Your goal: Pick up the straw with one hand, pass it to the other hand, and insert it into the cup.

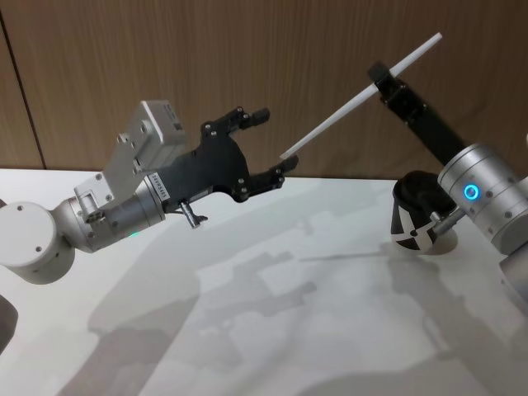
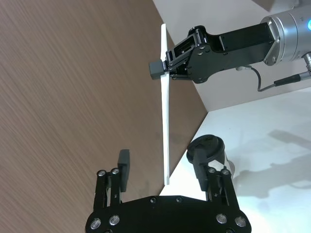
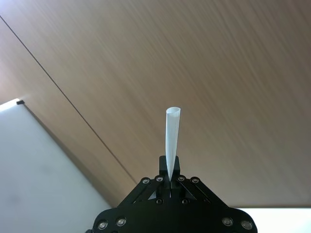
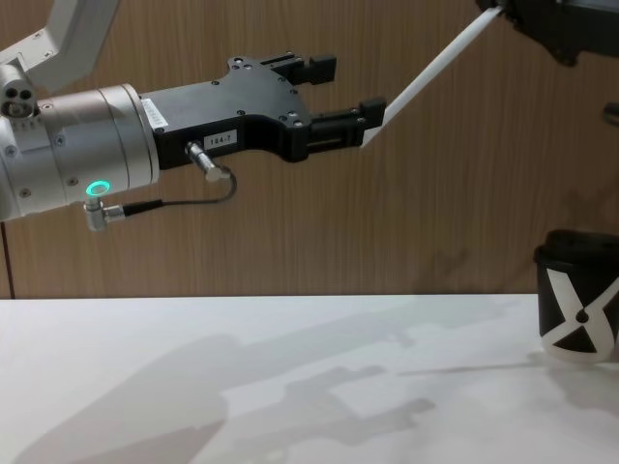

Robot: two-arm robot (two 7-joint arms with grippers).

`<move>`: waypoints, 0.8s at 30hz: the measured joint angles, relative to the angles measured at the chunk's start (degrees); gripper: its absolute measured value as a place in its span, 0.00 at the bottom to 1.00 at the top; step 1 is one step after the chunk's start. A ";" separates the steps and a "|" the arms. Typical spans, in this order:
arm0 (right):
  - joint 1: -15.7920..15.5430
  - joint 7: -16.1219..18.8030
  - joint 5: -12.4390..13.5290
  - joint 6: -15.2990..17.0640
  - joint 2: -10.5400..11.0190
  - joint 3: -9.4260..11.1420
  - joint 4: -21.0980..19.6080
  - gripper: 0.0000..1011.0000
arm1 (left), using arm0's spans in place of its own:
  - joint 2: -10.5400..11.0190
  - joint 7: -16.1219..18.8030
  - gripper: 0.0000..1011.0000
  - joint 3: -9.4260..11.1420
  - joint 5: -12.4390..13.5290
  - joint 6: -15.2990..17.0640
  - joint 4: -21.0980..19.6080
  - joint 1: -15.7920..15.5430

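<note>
Closest to my chest camera is the left end effector (image 4: pixel 348 87), raised well above the desk (image 1: pixel 247 330) and reaching toward the right one. Its two fingers are spread wide and grip nothing. Higher up and just beyond it, I see the right end effector (image 1: pixel 384 78) pressed together on the straw (image 1: pixel 355 103), pinching it near the upper end. From that pinch the straw slants down toward the left end effector, and its free lower end sits between the spread fingers. In my left wrist view it looks clear of both of them. Below the right end effector and well apart from the left, the cup (image 4: pixel 578 309) stands upright on the desk.
</note>
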 joint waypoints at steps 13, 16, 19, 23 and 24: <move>0.36 0.33 -9.24 -7.36 4.00 -2.38 0.13 0.00 | 0.00 0.00 0.99 0.00 0.00 0.00 0.00 0.00; 0.55 0.33 -10.69 -8.09 4.84 -2.71 0.30 0.00 | 0.00 0.00 0.99 0.00 0.00 0.00 0.00 0.00; 0.81 0.40 -12.71 -8.92 5.90 -3.05 0.49 0.00 | 0.00 0.00 0.99 0.00 0.00 0.00 0.00 0.00; 1.23 0.73 -14.79 -9.33 7.45 -3.44 0.74 0.00 | 0.01 0.00 0.99 0.00 0.00 0.00 0.00 0.00; 1.44 0.90 -15.68 -9.34 8.16 -3.59 0.84 0.00 | 0.01 0.00 0.99 0.00 0.00 0.00 0.00 0.00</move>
